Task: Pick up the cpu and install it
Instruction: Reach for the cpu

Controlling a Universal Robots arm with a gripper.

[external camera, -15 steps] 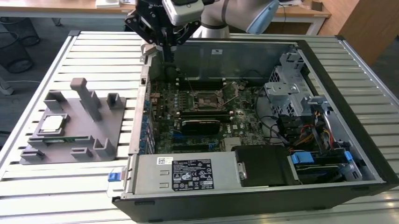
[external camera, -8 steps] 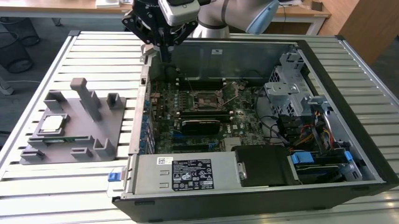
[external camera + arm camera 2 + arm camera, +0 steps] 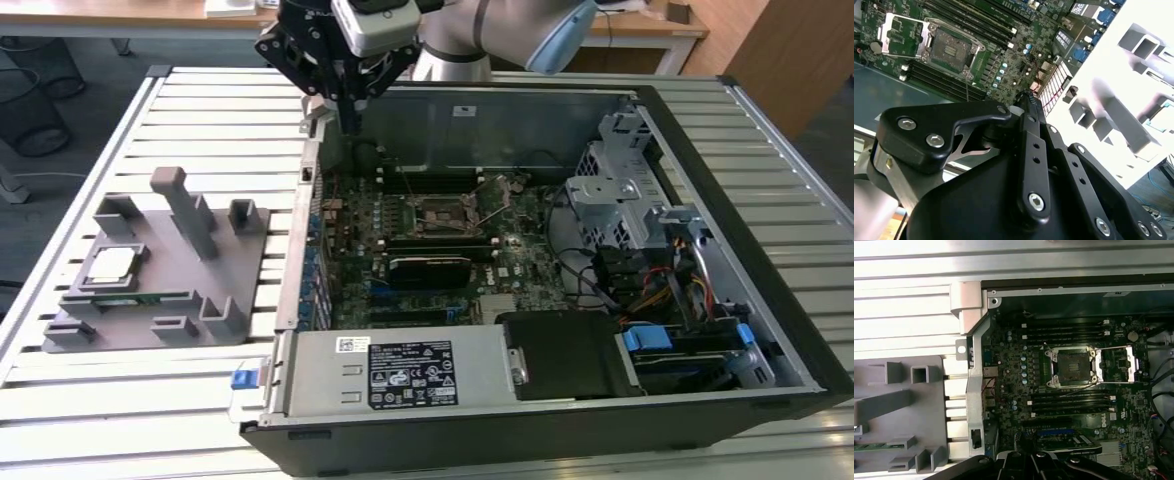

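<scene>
So from where I'm standing, the claw [image 3: 352, 122] hangs over the back corner of the pc case [image 3: 534, 440], clenched shut with nothing in it. The cpu [image 3: 110, 264] isn't anywhere near it. It's parked on the grey holder [image 3: 140, 332] out on the slatted table [image 3: 200, 110], on the exterior view's left, well apart from the claw and outside the case entirely.

The socket [image 3: 1072, 367] on the board looks ready: its metal plate [image 3: 1116, 362] is flipped open and the middle is bare. So I'd call this the pick-up part, barely started.

My take on doing it right:
- Open the claw wide enough to span the chip before going down.
- Drop straight down and pinch the pale rim on two opposite edges, not the shiny top.
- Keep it dead level.
- Watch the tall post [image 3: 180, 205] beside it and the green memory stick [image 3: 134, 298] just in front.

As for which way it points, the cpu lies flat with the silver-grey top up. It's basically square, so there's no real long side to speak of. Its edges run roughly in line with the holder's edges. I can't make out a corner mark or notches from here, so I can't say which corner matches the socket.
</scene>
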